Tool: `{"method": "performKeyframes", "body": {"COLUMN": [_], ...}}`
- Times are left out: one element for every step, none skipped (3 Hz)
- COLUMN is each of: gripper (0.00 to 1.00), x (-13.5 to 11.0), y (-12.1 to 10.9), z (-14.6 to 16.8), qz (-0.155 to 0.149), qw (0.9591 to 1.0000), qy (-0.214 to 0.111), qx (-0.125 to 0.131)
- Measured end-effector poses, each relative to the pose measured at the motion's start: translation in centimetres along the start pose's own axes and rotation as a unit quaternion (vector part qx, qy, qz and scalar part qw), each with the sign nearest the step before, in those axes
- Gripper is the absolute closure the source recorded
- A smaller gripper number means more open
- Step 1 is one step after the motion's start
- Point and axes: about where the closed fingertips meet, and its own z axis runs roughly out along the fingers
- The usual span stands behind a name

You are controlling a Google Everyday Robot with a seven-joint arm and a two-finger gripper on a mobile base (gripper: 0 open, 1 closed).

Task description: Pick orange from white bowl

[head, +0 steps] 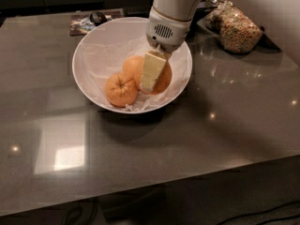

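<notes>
The white bowl [89,74] sits on the dark glossy table, lined with crumpled white paper. It holds three oranges. The largest orange [165,78] lies at the right. A creased one [121,89] is at the front left and a plain one [132,64] is behind it. My gripper [157,82] reaches down into the bowl from above and is shut on the large orange, with one cream finger [151,69] across its left side. The other finger is hidden behind the orange.
A jar of colourful cereal [238,32] stands at the back right. A flat dark card with a small dark object [89,22] lies behind the bowl. The table's front edge [154,191] runs across the bottom.
</notes>
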Motion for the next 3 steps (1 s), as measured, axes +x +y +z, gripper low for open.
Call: {"method": "performKeyframes", "body": {"gripper": [1.0, 1.0, 1.0], "x": [-0.4, 0.7, 3.0], "y": [0.6, 1.7, 3.2], "z": [-1.2, -2.7, -4.7], "qz": [-0.029, -0.057, -0.07], "qw": [0.9995, 0.9983, 0.9969], "qy": [-0.011, -0.016, -0.031], "qx": [0.001, 0.003, 0.014]}}
